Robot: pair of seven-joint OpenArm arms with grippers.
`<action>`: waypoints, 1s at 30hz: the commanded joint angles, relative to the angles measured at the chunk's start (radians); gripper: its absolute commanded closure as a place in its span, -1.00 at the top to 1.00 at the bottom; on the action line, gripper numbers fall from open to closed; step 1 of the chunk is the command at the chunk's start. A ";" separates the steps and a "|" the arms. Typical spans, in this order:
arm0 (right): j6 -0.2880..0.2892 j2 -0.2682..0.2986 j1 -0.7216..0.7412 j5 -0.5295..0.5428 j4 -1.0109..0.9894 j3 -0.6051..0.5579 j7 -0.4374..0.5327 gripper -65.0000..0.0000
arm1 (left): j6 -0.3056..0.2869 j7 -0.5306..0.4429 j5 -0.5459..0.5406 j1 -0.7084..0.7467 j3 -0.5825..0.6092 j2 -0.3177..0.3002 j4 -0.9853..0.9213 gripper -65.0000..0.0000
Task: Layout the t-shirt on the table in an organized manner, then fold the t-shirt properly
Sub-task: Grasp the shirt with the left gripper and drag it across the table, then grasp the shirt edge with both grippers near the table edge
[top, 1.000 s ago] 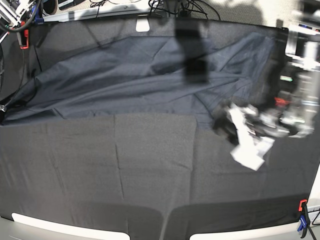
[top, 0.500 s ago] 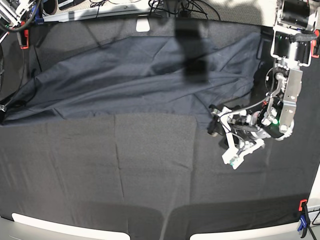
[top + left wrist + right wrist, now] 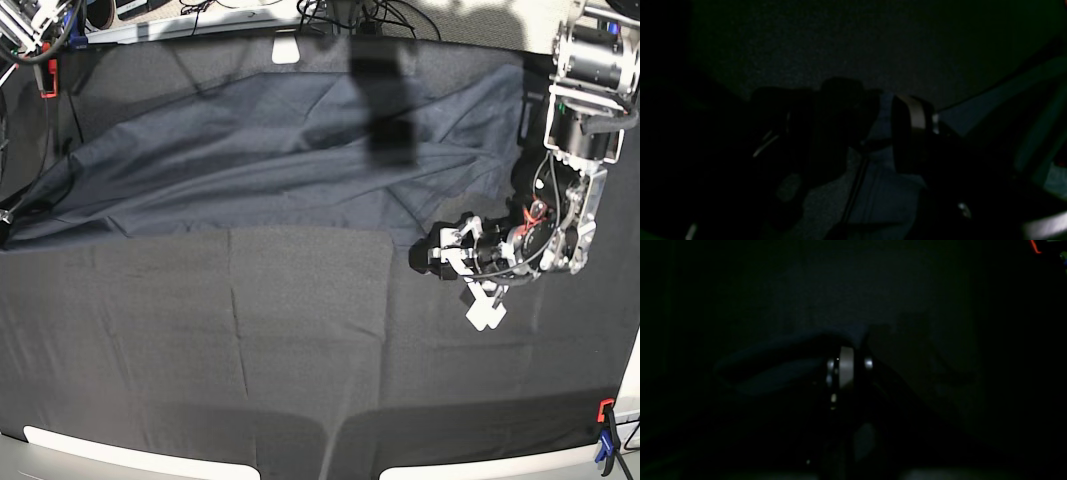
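**Operator:** Where does the garment lie, and how will it handle?

**Guide:** Start with the table [image 3: 300, 340]: its black creased cover fills the base view, and the near half is bare. The t-shirt [image 3: 260, 165] lies across the far half, stretched in a long diagonal band from the left edge to the far right corner, with ridges and folds running along it. It is not yet flat. Treat it as light, soft and limp: it will drape, it will not hold a shape, and it will drag on the cloth cover rather than slide freely. Expect a lifted edge to pull the neighbouring folds with it.

**Operator:** What state are the grippers in?

**Guide:** The left gripper [image 3: 462, 262] is low at the shirt's near right corner. Its fingers stand apart; in the left wrist view, blue-grey fabric shows in the gap between them. You cannot tell from these dark frames whether the fabric is merely beneath them or within reach of a pinch. The right gripper [image 3: 846, 368] is outside the base view. In the right wrist view its fingers are together. Dark cloth lies around them, but you cannot tell whether any is caught.

**Operator:** Where should you take hold?

**Guide:** Judged from this layout, pinch at a hem or corner, through a single layer where possible, not mid-panel. Take the near right corner with the left gripper. A pinch in the bunched middle would likely lift several layers at once.
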 commanded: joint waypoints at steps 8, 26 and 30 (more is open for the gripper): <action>0.024 0.030 0.017 0.010 0.019 0.006 0.026 -1.00 | -0.112 0.182 -0.175 -0.016 -0.003 0.033 0.011 -0.05; 0.024 0.030 0.017 0.011 0.019 0.006 0.117 -1.00 | -0.104 0.052 -0.065 -0.017 -0.005 0.044 0.011 -1.00; 0.024 0.030 0.041 0.028 0.019 0.006 0.152 -1.00 | -0.105 0.044 -0.023 -0.036 -0.007 0.039 0.012 -1.00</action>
